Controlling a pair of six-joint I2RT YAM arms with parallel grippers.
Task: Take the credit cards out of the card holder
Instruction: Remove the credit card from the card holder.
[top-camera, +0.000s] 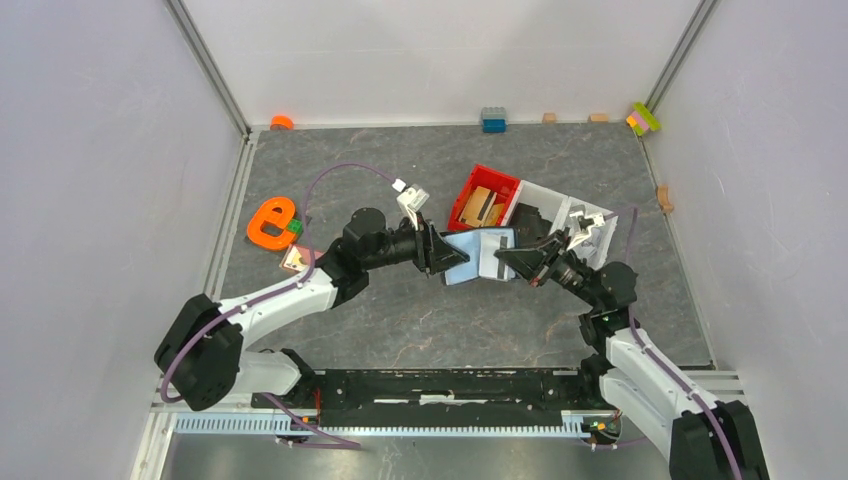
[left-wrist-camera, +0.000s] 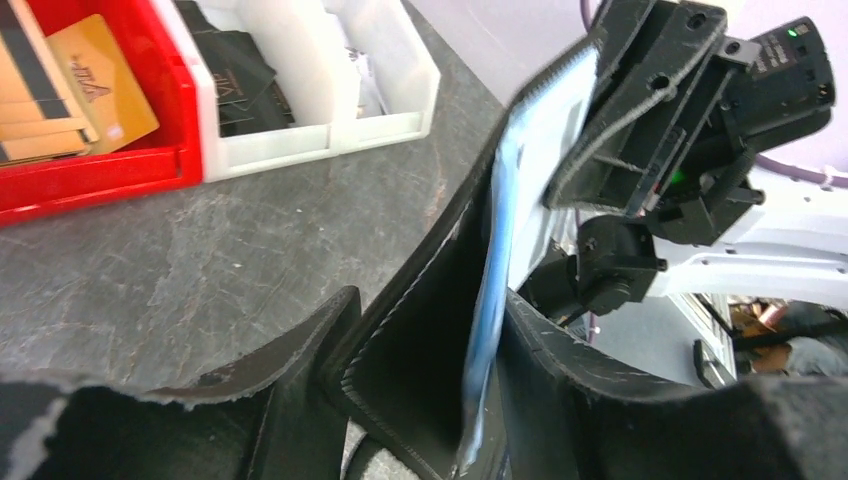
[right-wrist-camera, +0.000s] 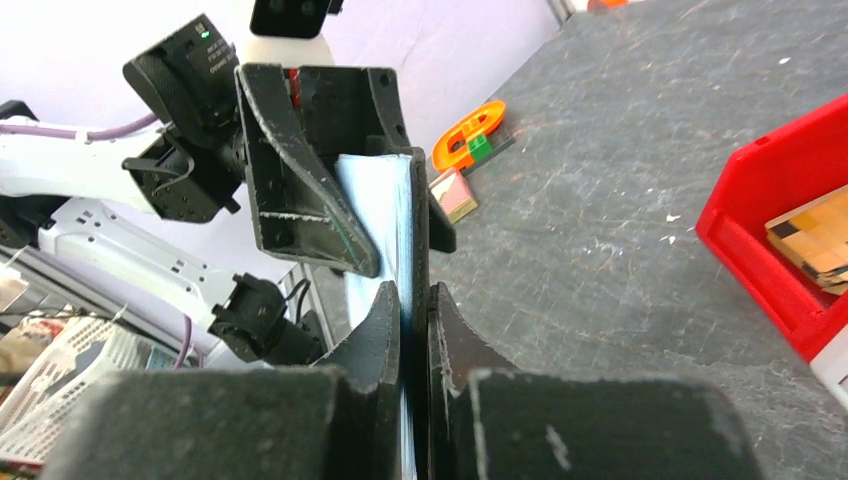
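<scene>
The card holder (top-camera: 478, 256) is open, black outside and pale blue-grey inside, and hangs above the table between both grippers. My left gripper (top-camera: 437, 252) is part open around its left end; in the left wrist view (left-wrist-camera: 430, 305) the black flap (left-wrist-camera: 420, 350) and blue lining sit between my fingers. My right gripper (top-camera: 512, 258) is shut on its right edge; in the right wrist view (right-wrist-camera: 413, 292) the jaws pinch the thin edge of the holder (right-wrist-camera: 385, 200). I can make out a whitish card with a black stripe in the right half of the holder.
A red bin (top-camera: 468, 186) with tan flat pieces and a white bin (top-camera: 560, 193) holding black items stand right behind the holder. An orange e-shaped toy (top-camera: 270, 222) and a small pinkish piece (top-camera: 294, 259) lie at the left. Small blocks line the back wall.
</scene>
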